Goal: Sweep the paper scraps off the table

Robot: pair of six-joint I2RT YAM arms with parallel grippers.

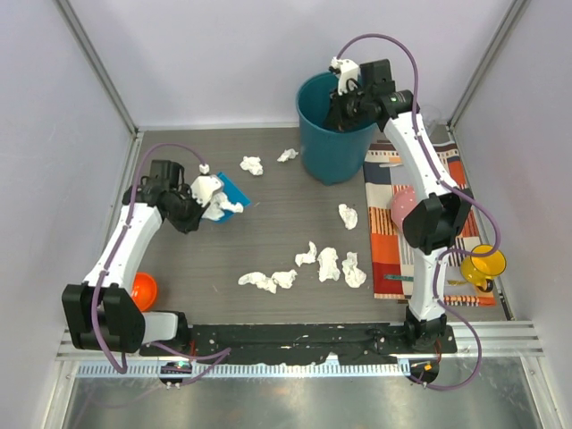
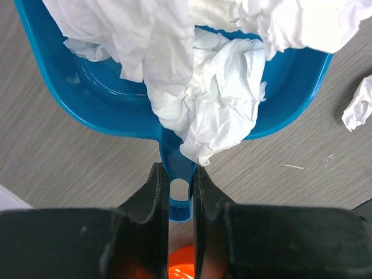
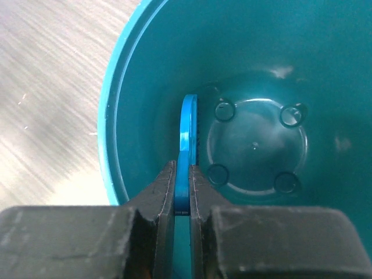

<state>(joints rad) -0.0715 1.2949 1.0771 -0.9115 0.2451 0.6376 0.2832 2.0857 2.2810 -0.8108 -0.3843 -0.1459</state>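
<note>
Dustpan (image 2: 116, 99): blue, loaded with crumpled white paper, held by my left gripper (image 2: 180, 192) near the left edge of the table (image 1: 286, 223), toward the far side
Left gripper: fingers pinched on the dustpan's handle, seen clearly from the left wrist view
Right gripper (image 3: 182, 192): pressed together on a thin blue handle, hanging over the mouth of the teal bin (image 1: 332, 130) at the far edge; what hangs below that handle I cannot tell, and the bin's bottom looks bare
Paper scraps (image 1: 329, 264): most lie loose in a cluster toward the near edge at the middle; one sits nearer the placemat (image 1: 420, 223), two more near the far edge, left of the bin
Other items: orange bowl (image 1: 143, 289) by the left arm's base, yellow mug (image 1: 483, 263) near the right edge
Step in hand: I judge it as carrying a collected load to the bin
Next move: I would carry the dustpan level across to the bin, then tip it over the rim; a tilt on the way risks spilling the overhanging wad
</note>
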